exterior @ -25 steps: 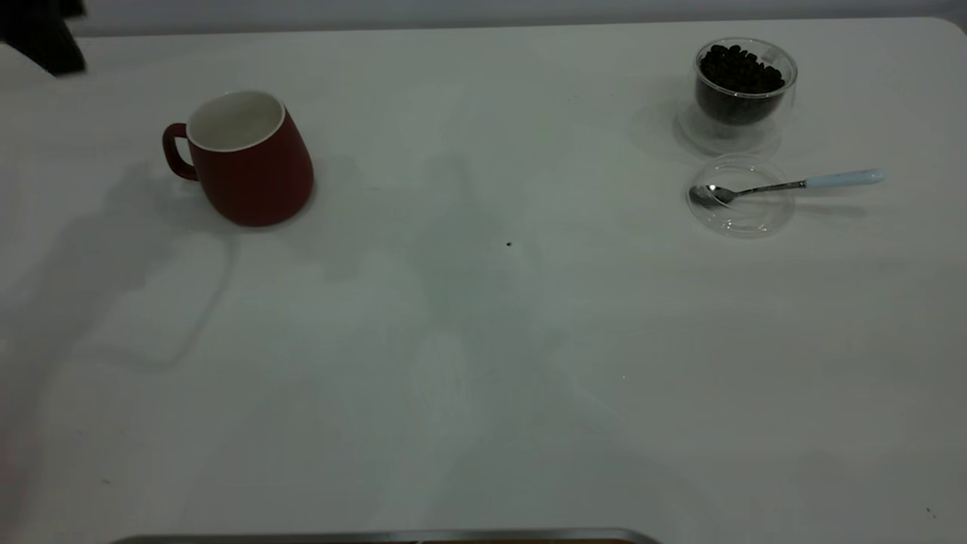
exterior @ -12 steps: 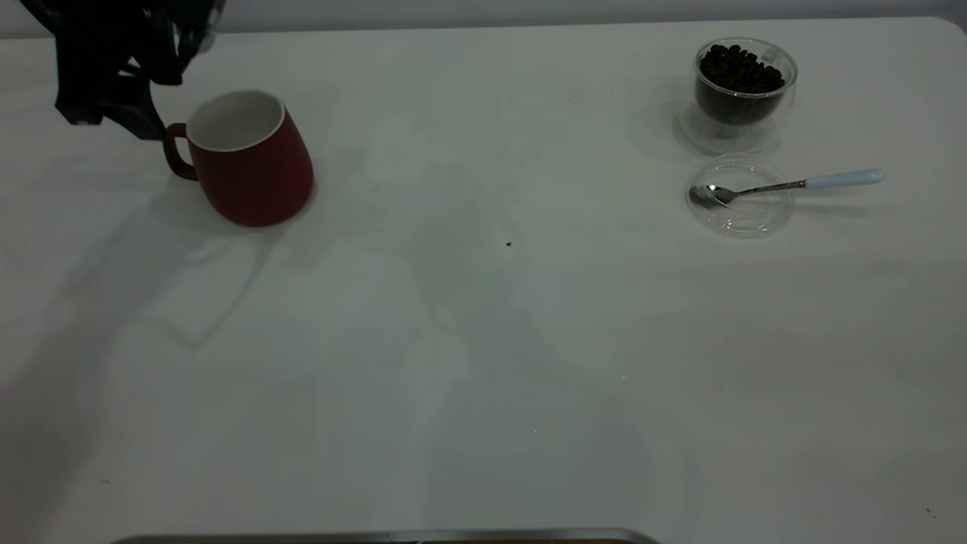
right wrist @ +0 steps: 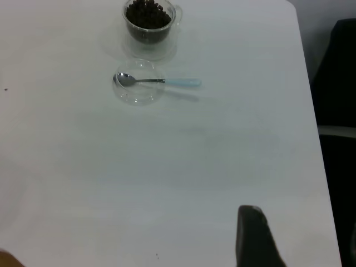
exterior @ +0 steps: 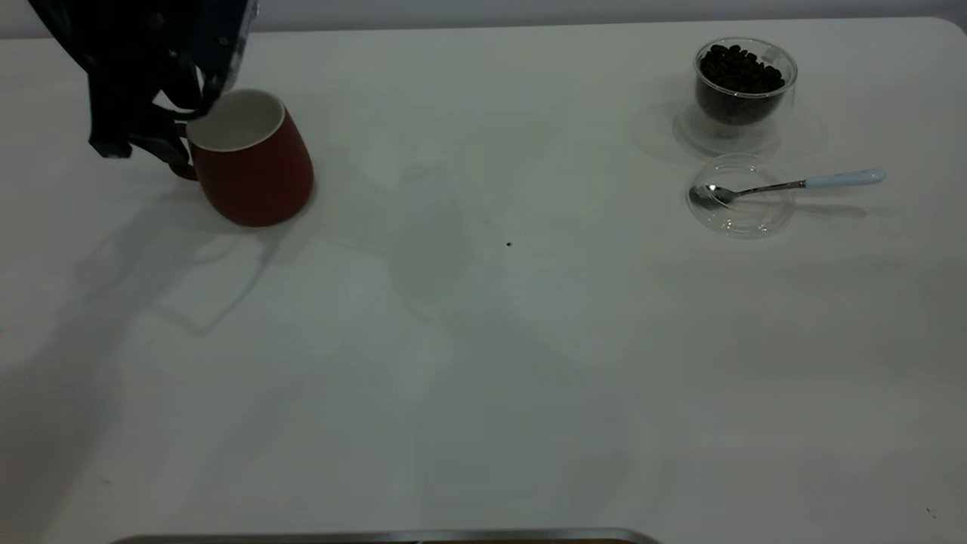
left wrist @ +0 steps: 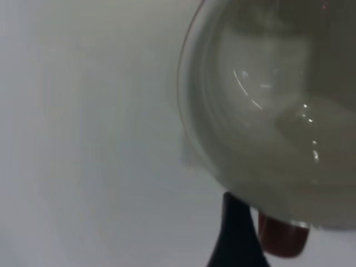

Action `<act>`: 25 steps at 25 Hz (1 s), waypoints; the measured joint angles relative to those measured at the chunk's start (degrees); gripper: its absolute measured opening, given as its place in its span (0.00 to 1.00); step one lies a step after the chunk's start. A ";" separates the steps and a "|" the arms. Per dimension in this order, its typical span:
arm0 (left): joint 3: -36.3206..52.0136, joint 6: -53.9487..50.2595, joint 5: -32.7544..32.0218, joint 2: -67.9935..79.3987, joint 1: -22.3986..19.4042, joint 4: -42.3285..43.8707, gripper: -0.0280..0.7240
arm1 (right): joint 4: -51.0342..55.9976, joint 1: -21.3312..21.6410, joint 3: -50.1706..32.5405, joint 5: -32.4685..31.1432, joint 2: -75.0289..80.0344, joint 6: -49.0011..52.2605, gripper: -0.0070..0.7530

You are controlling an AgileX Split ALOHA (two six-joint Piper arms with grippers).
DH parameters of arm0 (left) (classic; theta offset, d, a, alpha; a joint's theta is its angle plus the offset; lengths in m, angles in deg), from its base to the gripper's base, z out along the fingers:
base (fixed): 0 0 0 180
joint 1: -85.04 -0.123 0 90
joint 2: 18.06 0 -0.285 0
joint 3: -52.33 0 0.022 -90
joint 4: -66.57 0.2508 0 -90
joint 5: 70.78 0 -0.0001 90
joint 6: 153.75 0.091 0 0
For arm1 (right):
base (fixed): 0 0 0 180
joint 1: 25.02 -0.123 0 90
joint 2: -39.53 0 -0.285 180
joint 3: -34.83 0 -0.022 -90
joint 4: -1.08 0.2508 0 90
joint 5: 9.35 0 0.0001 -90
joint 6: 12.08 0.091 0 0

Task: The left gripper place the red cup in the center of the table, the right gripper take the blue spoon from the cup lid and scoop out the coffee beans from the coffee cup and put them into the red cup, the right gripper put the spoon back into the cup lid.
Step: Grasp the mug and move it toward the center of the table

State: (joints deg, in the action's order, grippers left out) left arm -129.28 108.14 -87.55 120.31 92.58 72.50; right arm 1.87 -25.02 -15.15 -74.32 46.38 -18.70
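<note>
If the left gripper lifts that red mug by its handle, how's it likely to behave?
The red cup looks ceramic, so probably stiff and fairly heavy for its size. It is wider at the base, so it should resist tipping on the table. Held at the handle by the left gripper, it may swing downward; the glaze could be slippery.

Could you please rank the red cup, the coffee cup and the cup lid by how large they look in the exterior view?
1. red cup, clearly largest.
2. coffee cup and cup lid: about equally wide, so I would not rank them.
</note>
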 joint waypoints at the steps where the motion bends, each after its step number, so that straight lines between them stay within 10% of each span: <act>1: -0.08 0.00 0.34 0.44 0.27 0.09 0.82 | 0.00 0.00 0.00 0.00 0.00 0.00 0.59; 25: -0.24 -18.87 6.38 1.11 20.26 -0.23 0.82 | 0.00 0.00 0.00 0.00 0.00 0.00 0.59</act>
State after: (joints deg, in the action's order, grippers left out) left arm -129.52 89.27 -81.18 121.42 112.84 72.27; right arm 1.87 -25.02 -15.15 -74.32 46.38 -18.70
